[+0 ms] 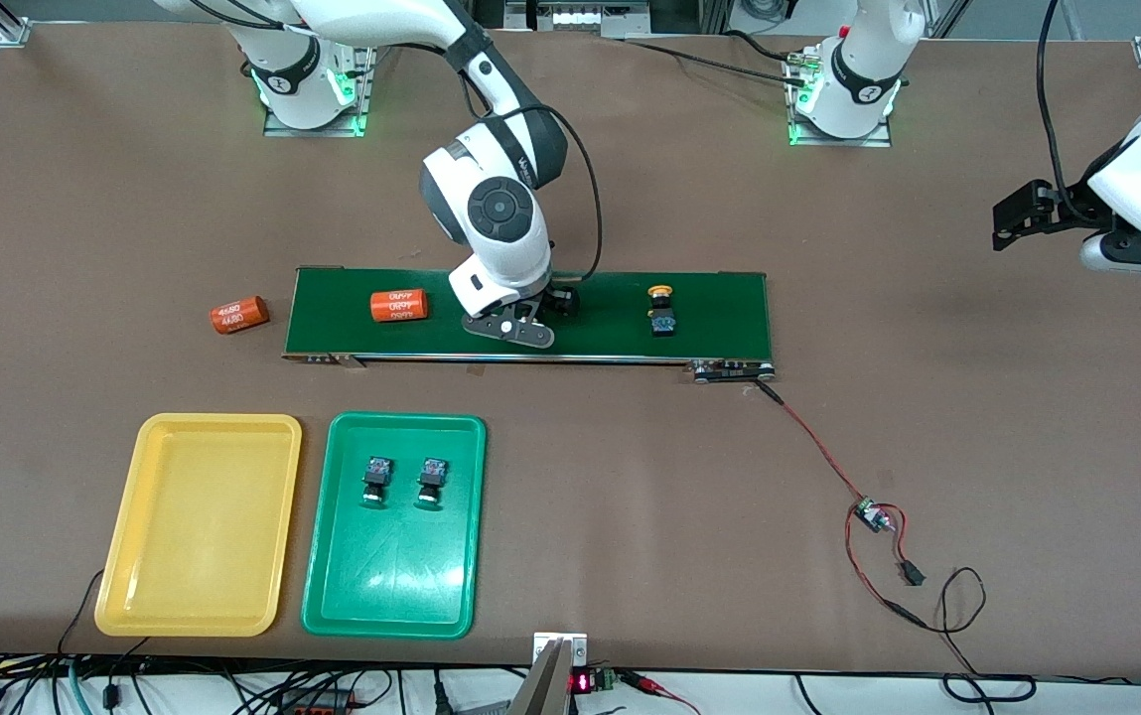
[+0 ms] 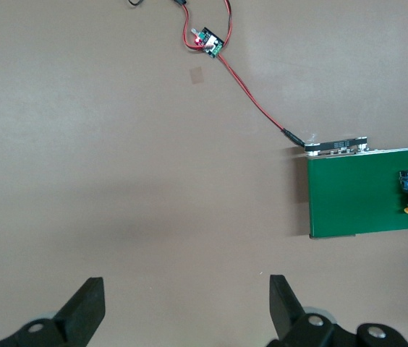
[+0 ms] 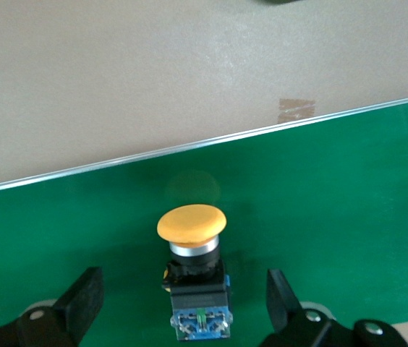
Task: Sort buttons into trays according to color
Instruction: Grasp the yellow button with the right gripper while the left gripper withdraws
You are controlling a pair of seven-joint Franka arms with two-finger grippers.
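A yellow-capped button (image 3: 193, 278) lies on its side on the dark green belt (image 3: 349, 210), between the fingers of my right gripper (image 3: 182, 293). That gripper is open, with a gap on each side of the button. In the front view the right gripper (image 1: 545, 306) is low over the middle of the belt and hides this button. A second yellow-capped button (image 1: 662, 308) lies on the belt toward the left arm's end. Two green-capped buttons (image 1: 376, 480) (image 1: 431, 480) lie in the green tray (image 1: 471, 516). The yellow tray (image 1: 203, 516) beside it holds nothing. My left gripper (image 1: 1022, 214) hangs open over bare table and holds nothing.
One orange cylinder (image 1: 399, 305) lies on the belt (image 1: 719, 318) beside the right gripper. Another (image 1: 238, 315) lies on the table just off the belt's end. Red and black wires run from the belt to a small circuit board (image 1: 868, 514).
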